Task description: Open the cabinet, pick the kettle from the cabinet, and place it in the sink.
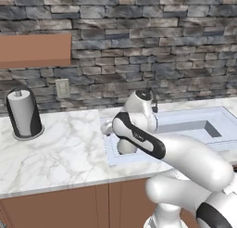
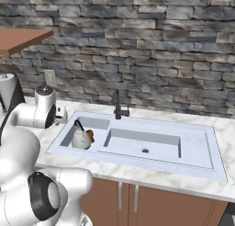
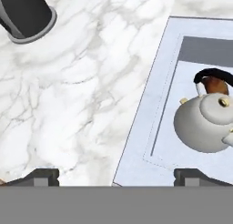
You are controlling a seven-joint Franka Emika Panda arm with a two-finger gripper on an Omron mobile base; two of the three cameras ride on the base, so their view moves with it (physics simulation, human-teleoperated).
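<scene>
Your pincer [image 3: 116,175] hangs wide open and empty, its two dark fingertips [image 3: 38,176] spread well apart — one over the marble counter [image 3: 82,104], the other over the sink [image 3: 157,104] rim. Just ahead of it and off toward the sink-side tip you see the kettle [image 3: 205,123], upright on the floor of the sink's small compartment, clear of both tips. In the right base view the kettle [image 2: 81,138] sits in the sink's [image 2: 193,163] left basin, near its left wall, with the faucet [image 2: 118,105] behind it at the back rim. Farther off, past the counter-side tip, the grey roll [image 3: 25,13] stands on the counter — well apart. Up on the stone wall hangs a brown shelf.
</scene>
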